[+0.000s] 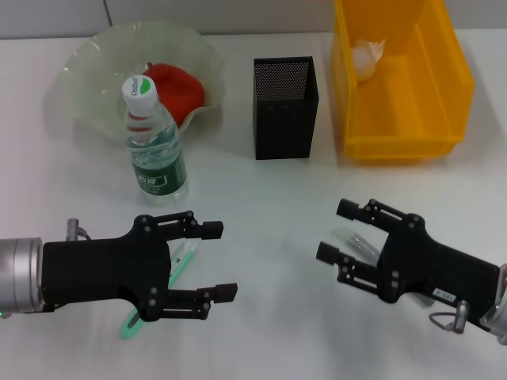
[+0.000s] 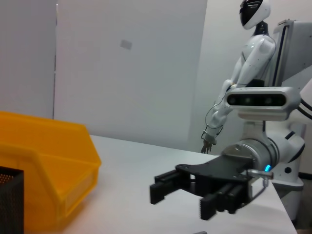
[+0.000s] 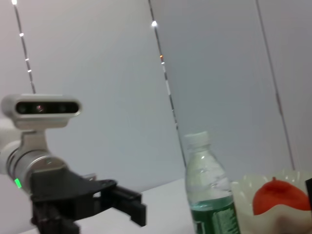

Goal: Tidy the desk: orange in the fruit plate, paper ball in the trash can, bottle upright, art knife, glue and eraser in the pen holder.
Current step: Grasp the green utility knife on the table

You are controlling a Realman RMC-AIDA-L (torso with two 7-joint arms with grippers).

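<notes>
My left gripper is open, low over the desk at the front left, above a green art knife lying flat. My right gripper is open at the front right, over a clear tube-like item, perhaps the glue. The bottle stands upright with a white cap, in front of the pale fruit plate. A red-orange fruit lies in the plate. The black mesh pen holder stands at the middle. A paper ball lies in the yellow bin. No eraser shows.
The left wrist view shows the yellow bin, a corner of the pen holder and my right gripper. The right wrist view shows the bottle, the fruit and my left gripper.
</notes>
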